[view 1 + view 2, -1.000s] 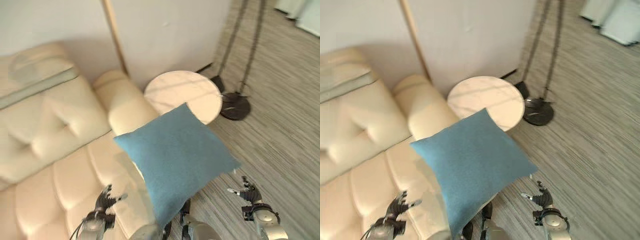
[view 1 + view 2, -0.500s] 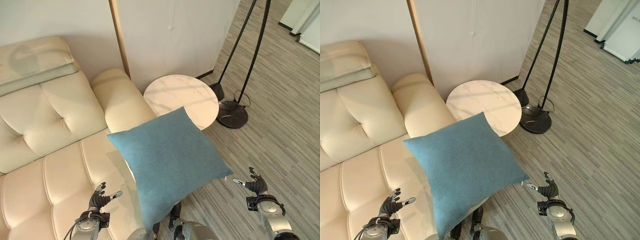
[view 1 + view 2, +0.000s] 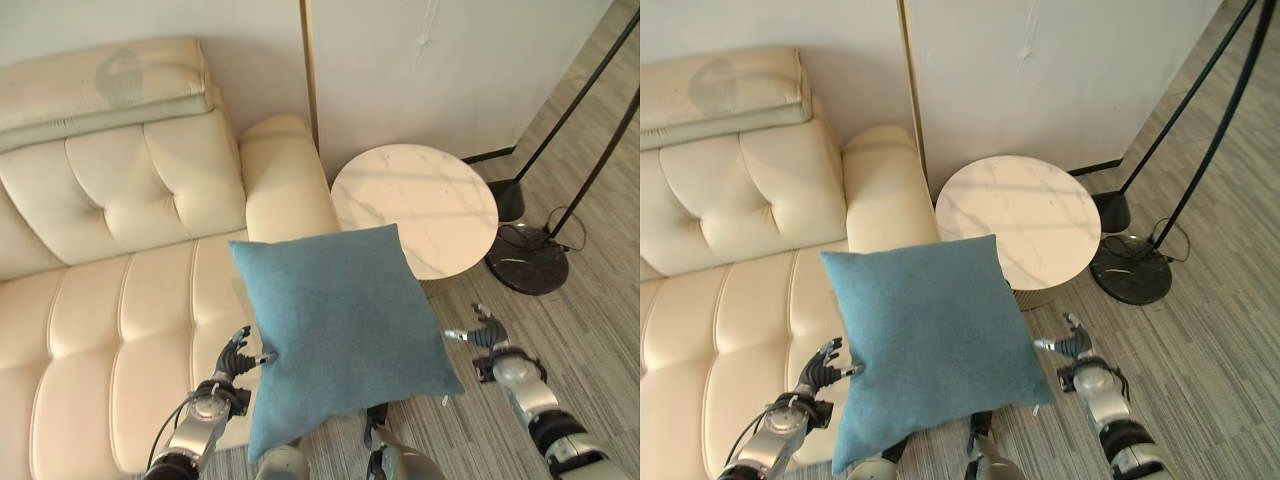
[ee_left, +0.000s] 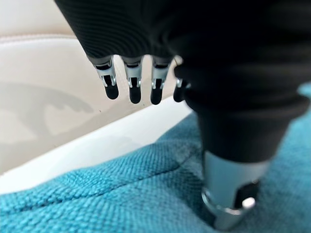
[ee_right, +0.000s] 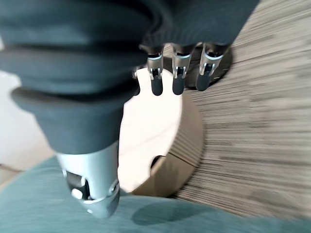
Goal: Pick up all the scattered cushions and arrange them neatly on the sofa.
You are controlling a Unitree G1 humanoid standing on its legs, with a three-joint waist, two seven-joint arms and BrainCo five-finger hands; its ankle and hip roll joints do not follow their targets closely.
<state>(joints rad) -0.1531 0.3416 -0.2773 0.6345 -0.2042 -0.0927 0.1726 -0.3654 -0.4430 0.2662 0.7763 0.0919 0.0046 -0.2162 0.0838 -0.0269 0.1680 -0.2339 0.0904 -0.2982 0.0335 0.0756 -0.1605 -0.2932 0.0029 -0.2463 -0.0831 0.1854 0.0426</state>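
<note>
Blue cushion [image 3: 345,335] lying flat between both hands, over the front edge of the cream sofa [image 3: 120,300], just in front of the round marble surface [image 3: 415,205]. Left robot hand [image 3: 235,355] at cushion's left edge, fingers straight, thumb pressed on fabric. Right robot hand [image 3: 482,332] off cushion's right side, fingers straight and spread, contact unclear. Best to squeeze inward evenly, carry leftward over the seat, lower against the backrest, upright and square.

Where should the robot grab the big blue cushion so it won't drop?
Probably by its two side edges, a hand coming in from each side. The cushion is wide, flat and soft, and the left hand and right hand already flank it.
</note>
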